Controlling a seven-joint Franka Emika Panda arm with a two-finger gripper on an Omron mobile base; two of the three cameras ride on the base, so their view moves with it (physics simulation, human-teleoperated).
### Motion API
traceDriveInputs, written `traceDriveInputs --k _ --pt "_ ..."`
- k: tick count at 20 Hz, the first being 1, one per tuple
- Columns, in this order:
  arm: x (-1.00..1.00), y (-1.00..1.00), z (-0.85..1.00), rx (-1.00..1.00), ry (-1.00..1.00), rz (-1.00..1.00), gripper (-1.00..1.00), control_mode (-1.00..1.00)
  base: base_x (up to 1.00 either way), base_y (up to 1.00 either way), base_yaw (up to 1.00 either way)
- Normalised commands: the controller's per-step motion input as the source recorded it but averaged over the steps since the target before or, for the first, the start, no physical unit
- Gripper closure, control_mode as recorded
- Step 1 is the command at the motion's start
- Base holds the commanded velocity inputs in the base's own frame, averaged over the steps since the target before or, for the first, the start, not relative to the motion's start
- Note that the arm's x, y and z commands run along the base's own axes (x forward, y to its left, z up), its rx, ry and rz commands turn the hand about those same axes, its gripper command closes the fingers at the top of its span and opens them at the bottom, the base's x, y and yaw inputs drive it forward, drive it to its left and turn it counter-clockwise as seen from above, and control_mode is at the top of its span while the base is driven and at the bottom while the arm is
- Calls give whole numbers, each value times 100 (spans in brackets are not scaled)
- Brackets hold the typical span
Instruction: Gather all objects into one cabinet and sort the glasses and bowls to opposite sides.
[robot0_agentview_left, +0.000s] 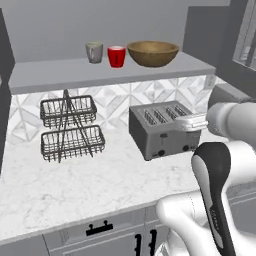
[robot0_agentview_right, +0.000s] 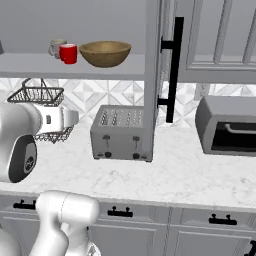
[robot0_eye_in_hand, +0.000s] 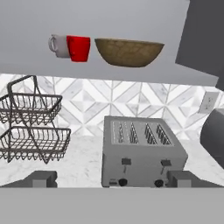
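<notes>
On the cabinet's flat grey shelf (robot0_agentview_left: 60, 75) stand a grey mug (robot0_agentview_left: 94, 52), a red cup (robot0_agentview_left: 116, 56) right next to it, and a wide brown wooden bowl (robot0_agentview_left: 153, 53) further to the right. The same grey mug (robot0_eye_in_hand: 59, 45), red cup (robot0_eye_in_hand: 79, 48) and bowl (robot0_eye_in_hand: 127, 52) show at the top of the hand view. The cabinet door (robot0_agentview_right: 152, 75) stands open, edge-on, with its long black bar handle (robot0_agentview_right: 175, 70). My gripper (robot0_eye_in_hand: 113, 179) is open and empty, hovering over the counter below the shelf and facing the toaster.
A silver toaster (robot0_agentview_left: 162, 129) sits on the marble counter (robot0_agentview_left: 75, 185) under the bowl. A two-tier wire basket rack (robot0_agentview_left: 70, 127) stands to its left. A dark toaster oven (robot0_agentview_right: 227, 125) is at the right. Drawers with black handles line the counter front.
</notes>
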Motion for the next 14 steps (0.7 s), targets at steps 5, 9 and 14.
traceDriveInputs --k 5,9,14 --pt "0 0 0 0 0 0 -100 100 -5 2 -55" --pt "0 0 0 0 0 0 -100 100 -8 0 -61" --pt "0 0 0 0 0 0 -100 100 -9 0 -58"
